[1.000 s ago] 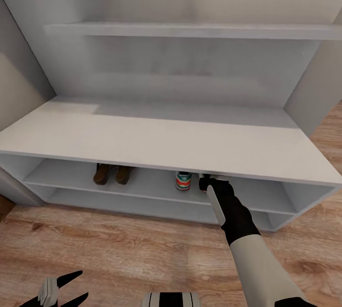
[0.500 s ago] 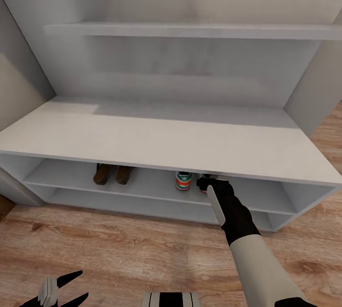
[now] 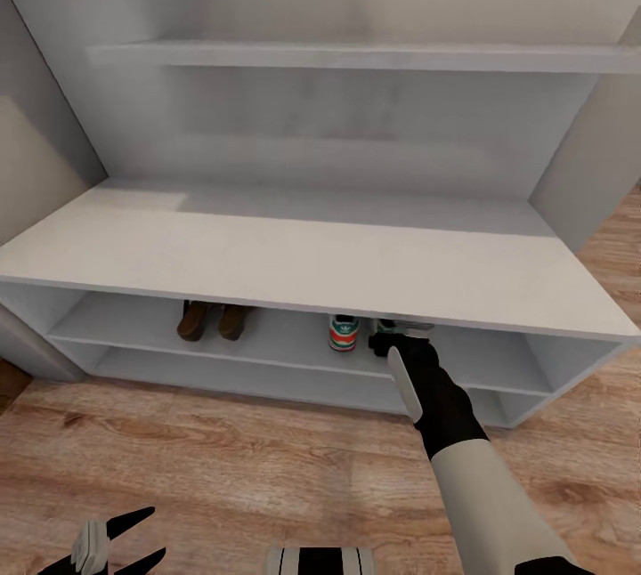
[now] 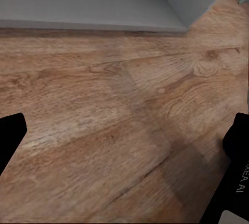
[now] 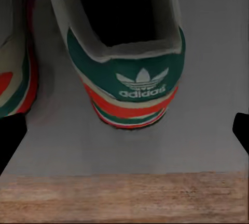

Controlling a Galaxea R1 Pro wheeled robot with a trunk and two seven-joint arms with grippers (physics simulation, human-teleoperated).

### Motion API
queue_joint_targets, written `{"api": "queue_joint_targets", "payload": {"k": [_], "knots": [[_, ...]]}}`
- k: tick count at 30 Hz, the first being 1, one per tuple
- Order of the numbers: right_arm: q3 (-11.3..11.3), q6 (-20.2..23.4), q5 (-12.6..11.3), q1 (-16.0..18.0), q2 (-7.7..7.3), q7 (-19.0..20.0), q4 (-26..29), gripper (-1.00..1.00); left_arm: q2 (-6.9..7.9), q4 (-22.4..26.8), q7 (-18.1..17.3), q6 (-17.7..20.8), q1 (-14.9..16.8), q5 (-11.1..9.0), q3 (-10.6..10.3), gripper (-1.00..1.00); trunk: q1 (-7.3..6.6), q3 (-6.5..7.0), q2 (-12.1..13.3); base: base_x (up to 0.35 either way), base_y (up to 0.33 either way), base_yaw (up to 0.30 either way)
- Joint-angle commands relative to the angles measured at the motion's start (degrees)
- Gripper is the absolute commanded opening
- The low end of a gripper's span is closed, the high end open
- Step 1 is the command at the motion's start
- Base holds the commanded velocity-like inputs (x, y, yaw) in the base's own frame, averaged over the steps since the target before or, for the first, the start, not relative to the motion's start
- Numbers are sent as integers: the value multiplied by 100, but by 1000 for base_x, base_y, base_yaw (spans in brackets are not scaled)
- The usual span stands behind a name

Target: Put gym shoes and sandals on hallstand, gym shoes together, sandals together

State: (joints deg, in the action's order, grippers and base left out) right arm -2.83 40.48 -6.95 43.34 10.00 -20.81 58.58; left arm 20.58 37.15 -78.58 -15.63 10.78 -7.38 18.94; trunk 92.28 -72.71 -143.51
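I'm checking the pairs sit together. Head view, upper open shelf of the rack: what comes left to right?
Left brown sandal → right brown sandal → white gym shoe with green and red-orange heel → second gym shoe, with the black right gripper at its heel.

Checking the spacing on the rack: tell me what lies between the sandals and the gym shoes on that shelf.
Nothing: in the head view, bare pale shelf separates the sandals from the gym shoes.

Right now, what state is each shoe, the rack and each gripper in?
sandals: side by side on the upper low shelf.
gym shoes: both on the same shelf, side by side, heels outward.
hallstand: bench top bare.
right gripper: open, fingers apart behind the second shoe's heel.
left gripper: open above the floor.
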Motion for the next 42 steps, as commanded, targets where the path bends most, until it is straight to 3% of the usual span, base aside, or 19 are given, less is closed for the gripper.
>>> {"api": "queue_joint_targets", "payload": {"k": [1,34,42], "knots": [[-8,12,-60,2,0,-55,5,100,2,-5,-17,-37,3,-10,5,100,-4,-4,-2,-271,0,0],[-32,-2,-52,-39,0,-27,-87,100,-1,-28,-19,-54,3,-21,23,100,-4,-4,-2,-327,0,0],[-34,-33,-58,-54,0,-12,-580,100,8,-70,-10,-112,-32,-23,10,100,-4,-4,-2,-314,0,0]]}}
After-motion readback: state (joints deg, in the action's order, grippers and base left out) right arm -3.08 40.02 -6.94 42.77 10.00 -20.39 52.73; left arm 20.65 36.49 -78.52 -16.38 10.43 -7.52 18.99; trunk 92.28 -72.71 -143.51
